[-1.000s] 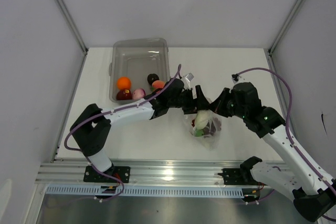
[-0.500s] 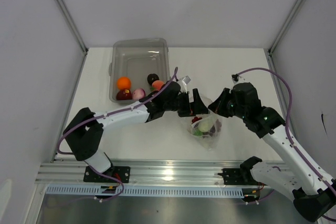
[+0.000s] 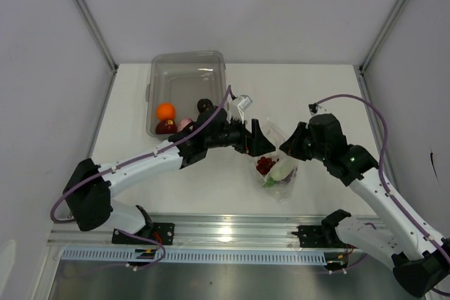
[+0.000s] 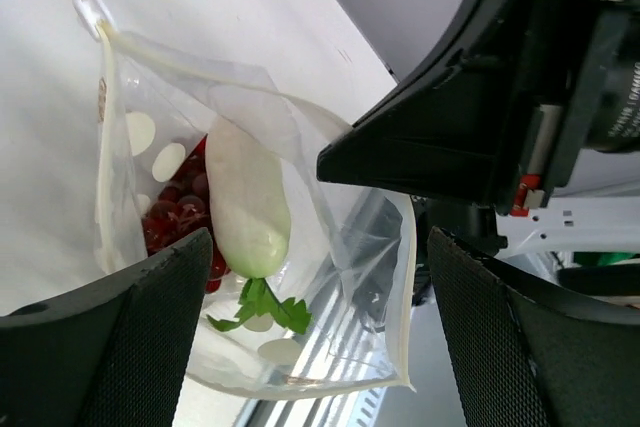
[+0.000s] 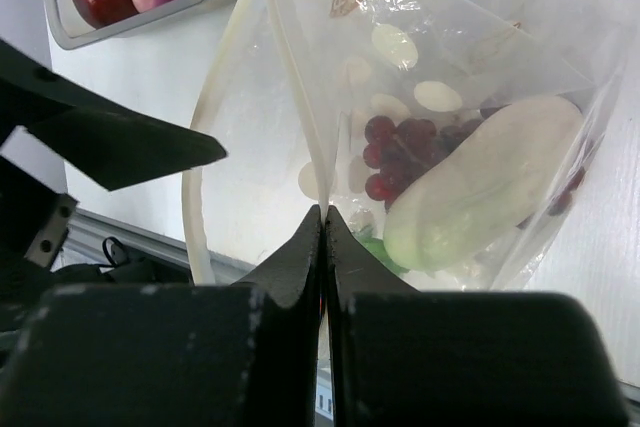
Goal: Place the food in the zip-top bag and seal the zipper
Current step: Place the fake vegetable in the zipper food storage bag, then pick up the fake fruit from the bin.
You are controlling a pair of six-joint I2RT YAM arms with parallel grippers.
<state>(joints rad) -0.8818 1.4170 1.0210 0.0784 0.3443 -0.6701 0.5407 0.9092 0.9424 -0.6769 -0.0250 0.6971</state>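
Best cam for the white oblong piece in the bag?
Left wrist: white oblong piece whole and close, green leaves visible. Right wrist sees it through the zip-top bag wall; top external, just a small pale sliver.

Clear zip-top bag (image 4: 360,247), mouth unsealed, holds red grapes (image 4: 170,212) and white oblong piece (image 4: 247,202).

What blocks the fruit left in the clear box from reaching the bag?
Only the box wall, plus the open left hand hanging at the bag mouth, which the right hand pinches open.
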